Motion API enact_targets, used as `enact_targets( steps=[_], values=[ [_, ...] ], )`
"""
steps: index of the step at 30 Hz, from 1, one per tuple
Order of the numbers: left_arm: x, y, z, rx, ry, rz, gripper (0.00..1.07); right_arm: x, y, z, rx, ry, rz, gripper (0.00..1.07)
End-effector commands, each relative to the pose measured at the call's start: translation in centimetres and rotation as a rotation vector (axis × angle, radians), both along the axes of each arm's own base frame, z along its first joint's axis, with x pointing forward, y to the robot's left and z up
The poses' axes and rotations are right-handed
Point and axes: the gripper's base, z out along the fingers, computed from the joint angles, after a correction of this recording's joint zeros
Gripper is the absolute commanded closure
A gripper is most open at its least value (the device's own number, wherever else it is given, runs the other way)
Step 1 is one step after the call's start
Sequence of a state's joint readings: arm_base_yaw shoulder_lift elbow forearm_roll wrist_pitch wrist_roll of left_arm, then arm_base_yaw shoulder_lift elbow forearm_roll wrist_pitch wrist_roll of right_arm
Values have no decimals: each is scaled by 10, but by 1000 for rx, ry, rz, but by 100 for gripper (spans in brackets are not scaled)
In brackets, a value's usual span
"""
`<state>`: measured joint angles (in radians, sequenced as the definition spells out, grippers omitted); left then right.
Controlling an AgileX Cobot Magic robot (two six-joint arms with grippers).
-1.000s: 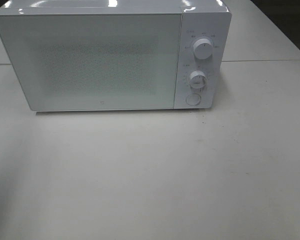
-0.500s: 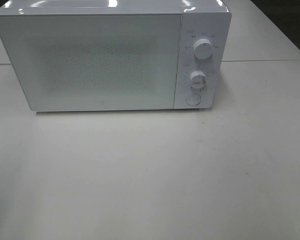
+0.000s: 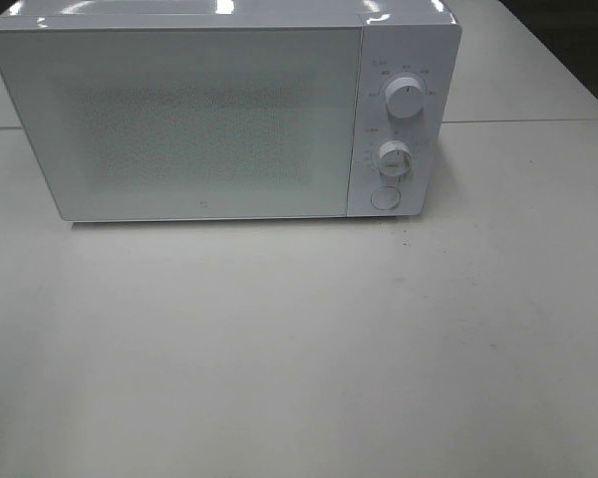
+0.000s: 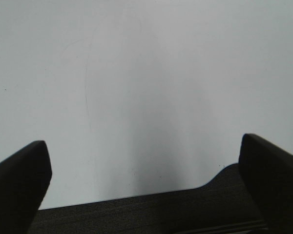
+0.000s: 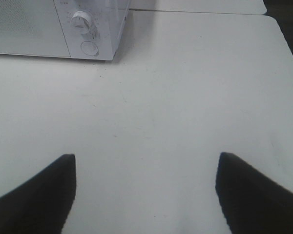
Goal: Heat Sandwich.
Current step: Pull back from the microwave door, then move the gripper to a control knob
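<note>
The sandwich is out of view in every frame. A white microwave (image 3: 224,110) stands at the back of the table with its door shut; two knobs and a round button (image 3: 384,197) sit on its right panel. Its lower corner also shows in the right wrist view as the microwave (image 5: 88,34). My left gripper (image 4: 144,175) is open over bare white table near the table's edge, nothing between its fingers (image 4: 19,185). My right gripper (image 5: 145,190) is open too, well in front of the microwave, with nothing between its fingers (image 5: 249,195). Neither arm shows in the exterior high view.
The white table (image 3: 299,339) stretches in front of the microwave. A seam (image 3: 518,121) joins it to further table panels behind. The left wrist view shows the table's edge (image 4: 136,195) with dark floor beyond it.
</note>
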<state>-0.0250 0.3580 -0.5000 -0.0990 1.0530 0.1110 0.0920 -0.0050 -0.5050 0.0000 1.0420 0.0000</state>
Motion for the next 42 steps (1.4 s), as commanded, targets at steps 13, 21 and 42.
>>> enact_targets(
  steps=[13, 21, 42],
  values=[
    [-32, 1, 8, -12, -231, 11, 3, -3, 0, 0, 3, -37, -4, 31],
    [-51, 1, 9, -3, -356, 71, 3, -3, 0, 0, 3, -37, -4, 31],
    [-58, 1, 9, -3, -404, 71, 3, -3, 0, 0, 3, -37, -4, 31]
  ],
)
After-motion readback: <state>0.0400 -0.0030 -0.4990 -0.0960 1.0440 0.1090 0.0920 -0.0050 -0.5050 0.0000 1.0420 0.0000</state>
